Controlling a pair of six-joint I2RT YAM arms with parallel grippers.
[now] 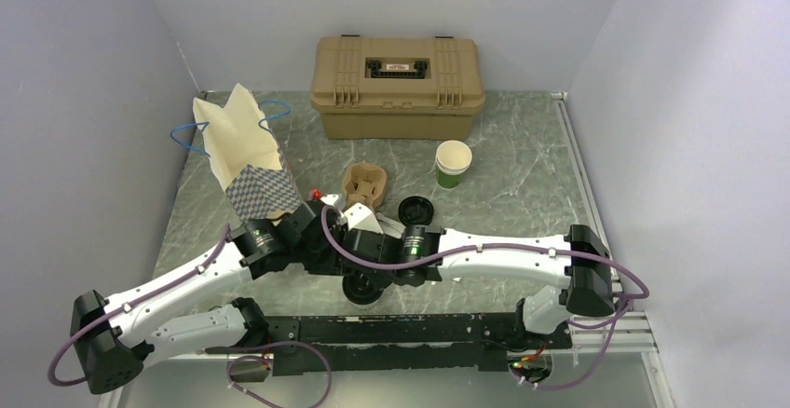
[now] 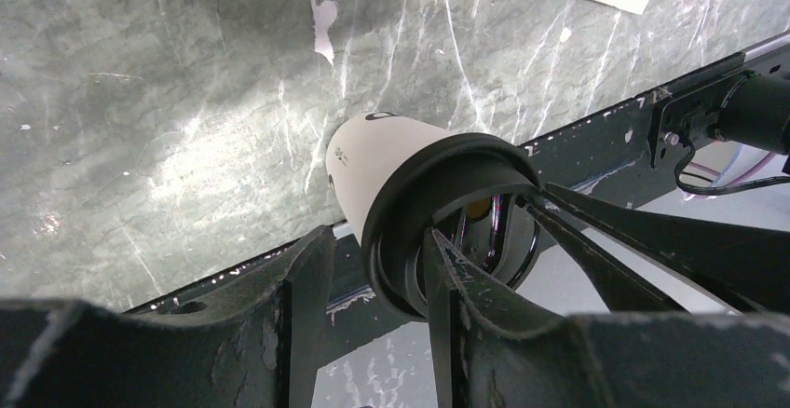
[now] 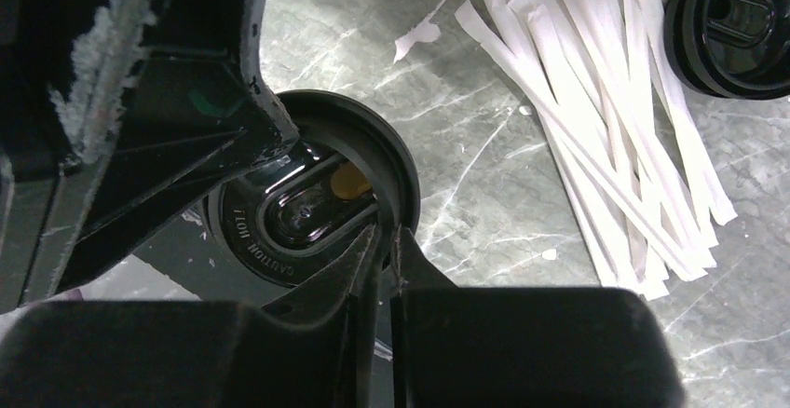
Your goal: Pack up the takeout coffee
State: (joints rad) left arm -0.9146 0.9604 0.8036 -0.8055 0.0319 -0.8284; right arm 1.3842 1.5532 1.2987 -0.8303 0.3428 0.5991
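Note:
The takeout coffee (image 2: pixel 382 161), a pale paper cup with dark lettering and a round black lid (image 3: pixel 307 205), stands upright at the table's near edge with its lid (image 1: pixel 361 289) facing up. My left gripper (image 2: pixel 373 240) straddles the lid's edge, one finger across the top and the other beside the skirt, but does not grip it. My right gripper (image 3: pixel 387 233) comes in from the other side. Its narrow jaws pinch the lid's rim. In the top view both grippers meet over the cup and hide its body.
A patterned paper bag (image 1: pixel 247 152) stands open at the back left, and a cardboard cup carrier (image 1: pixel 363 184) sits beside it. A green paper cup (image 1: pixel 453 164), a loose black lid (image 3: pixel 731 26), white paper sticks (image 3: pixel 606 119) and a tan case (image 1: pixel 398 87) lie beyond.

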